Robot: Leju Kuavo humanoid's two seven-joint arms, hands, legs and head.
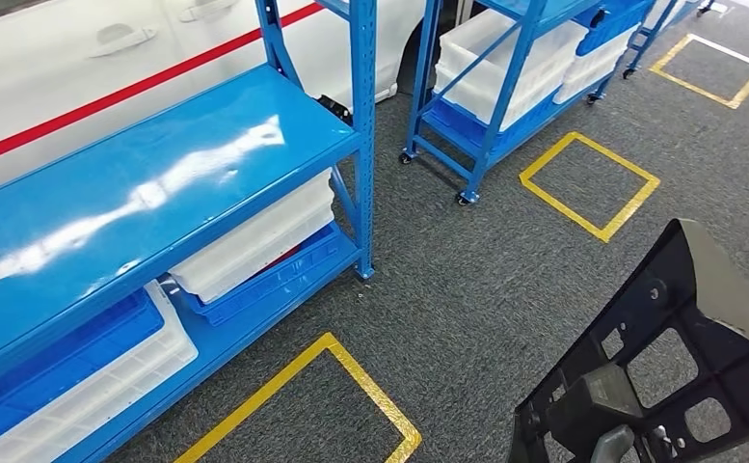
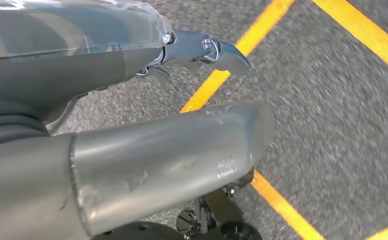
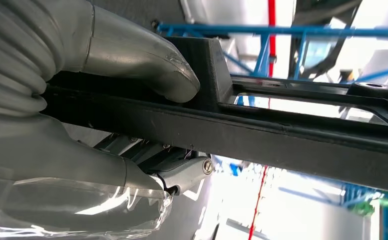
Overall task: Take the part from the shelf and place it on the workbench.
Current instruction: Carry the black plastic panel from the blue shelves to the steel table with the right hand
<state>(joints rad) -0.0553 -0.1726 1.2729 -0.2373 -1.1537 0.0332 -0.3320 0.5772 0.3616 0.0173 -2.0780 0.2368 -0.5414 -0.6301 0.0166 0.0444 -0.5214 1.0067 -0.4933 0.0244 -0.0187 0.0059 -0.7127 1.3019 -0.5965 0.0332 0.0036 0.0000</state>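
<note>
The part is a flat black plastic panel with ribs and cut-out openings, and it is off the shelf, low at the right of the head view. My right hand grips its lower end. In the right wrist view the thumb presses on one face of the part and the darker fingers curl under the other. My left hand hangs over the carpet with nothing in it, thumb and fingers apart.
The blue shelf stands at the left, its top board bare, with white bins and blue crates below. A wheeled blue rack with white bins stands further back. Yellow tape squares mark the grey carpet. A white car body is behind the shelf.
</note>
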